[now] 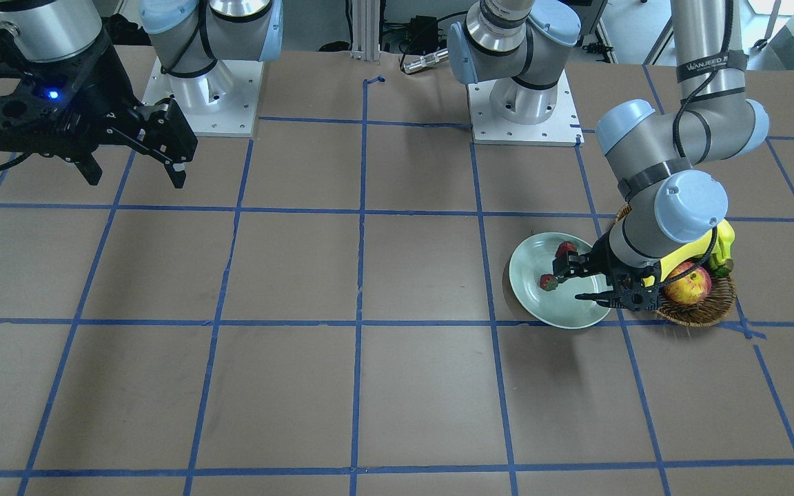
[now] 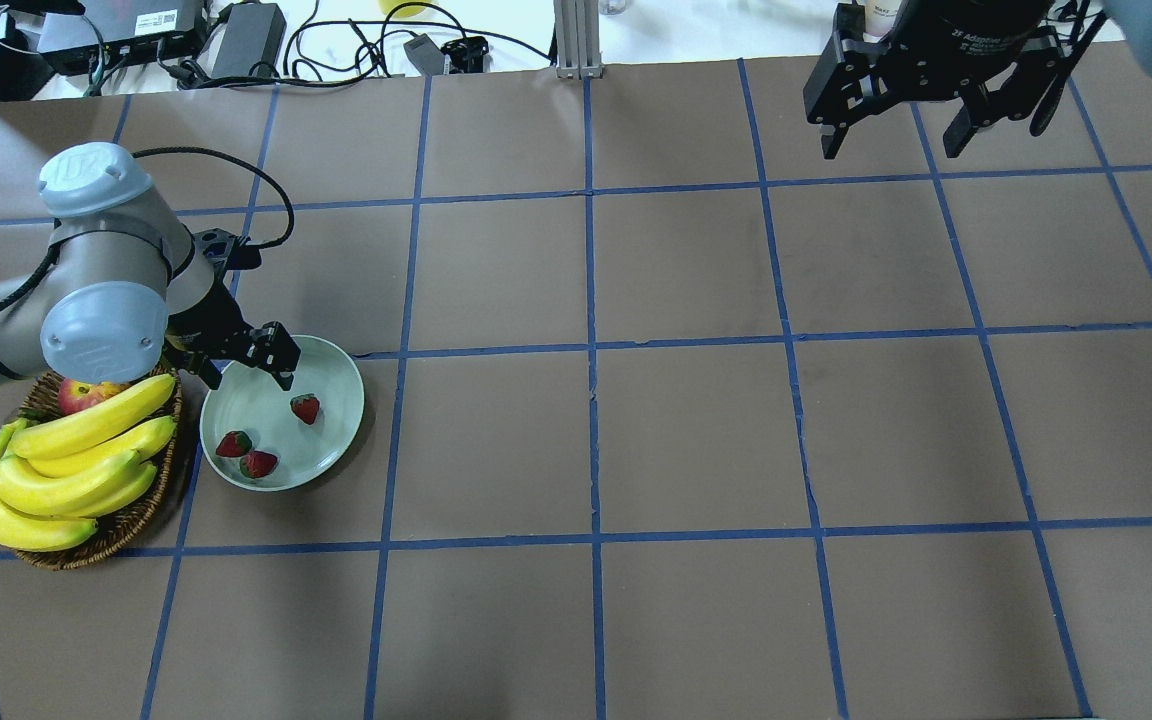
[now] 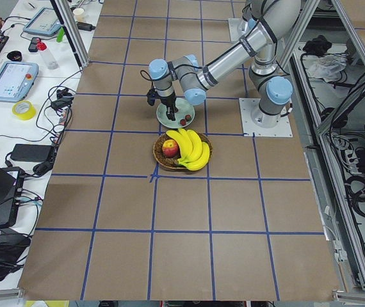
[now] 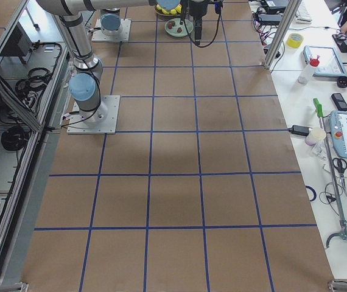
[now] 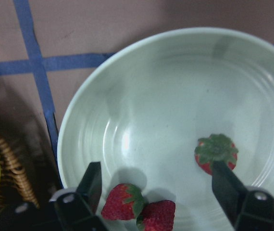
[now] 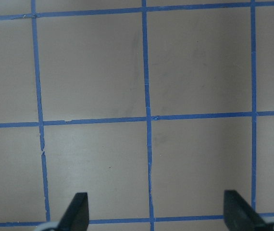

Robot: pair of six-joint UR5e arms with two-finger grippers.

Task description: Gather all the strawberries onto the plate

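Strawberries [image 2: 305,408], all three, lie on the mint-green plate [image 2: 336,425] at middle left overhead, so collecting looks done; left gripper [image 2: 248,368] and right gripper [image 2: 891,140] have fingers wide, empty.

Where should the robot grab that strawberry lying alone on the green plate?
Probably from straight above, across the red sides of the small green-capped red strawberry. It lies apart from the other two strawberries on the round pale green plate, so both sides are free.
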